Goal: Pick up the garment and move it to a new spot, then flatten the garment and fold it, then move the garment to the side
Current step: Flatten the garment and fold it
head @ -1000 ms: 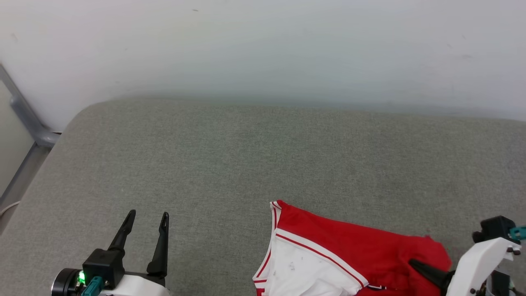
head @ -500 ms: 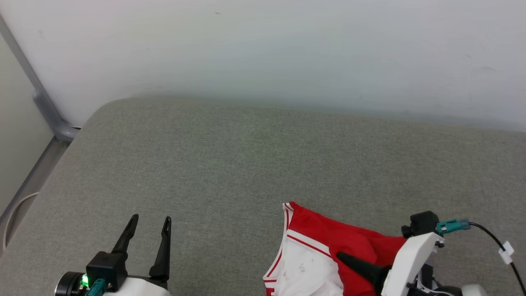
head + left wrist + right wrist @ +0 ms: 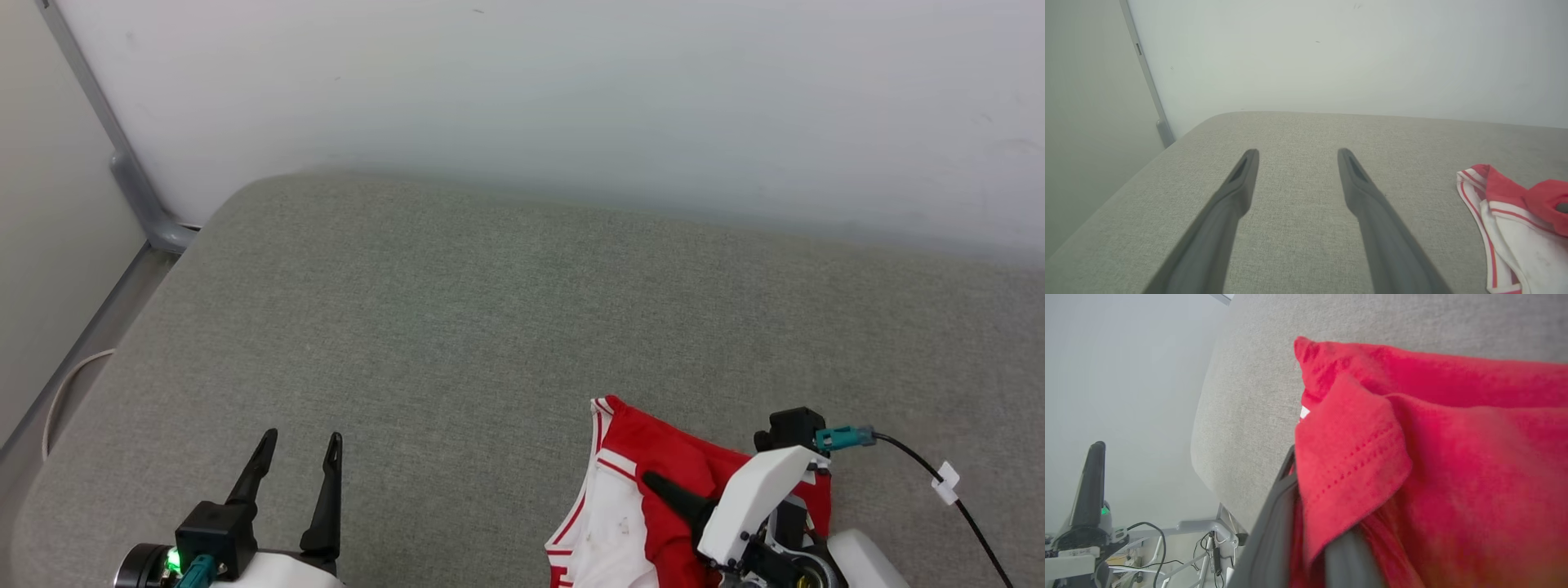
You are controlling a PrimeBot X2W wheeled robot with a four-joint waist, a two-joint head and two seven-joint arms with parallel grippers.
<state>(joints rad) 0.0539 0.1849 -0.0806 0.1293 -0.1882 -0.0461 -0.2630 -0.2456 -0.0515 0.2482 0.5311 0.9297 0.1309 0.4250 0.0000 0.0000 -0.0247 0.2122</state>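
1. Down at the lower right of the head view, the red jersey-style garment with a white, stripe-trimmed sleeve (image 3: 694,467) lies bunched on the grey fabric-covered worktop (image 3: 490,327).
2. The right gripper (image 3: 658,487) is clamped on a fold of its red cloth, hem draped over the dark fingers.
3. Over at the lower left, the left gripper (image 3: 299,441) hovers well apart from it, jaws spread wide.

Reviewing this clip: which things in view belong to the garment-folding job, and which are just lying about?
Job:
the garment, pinched in the right gripper
left gripper, open, holding nothing

Lying about:
grey worktop underneath
white wall
metal rail
black cable with white tag
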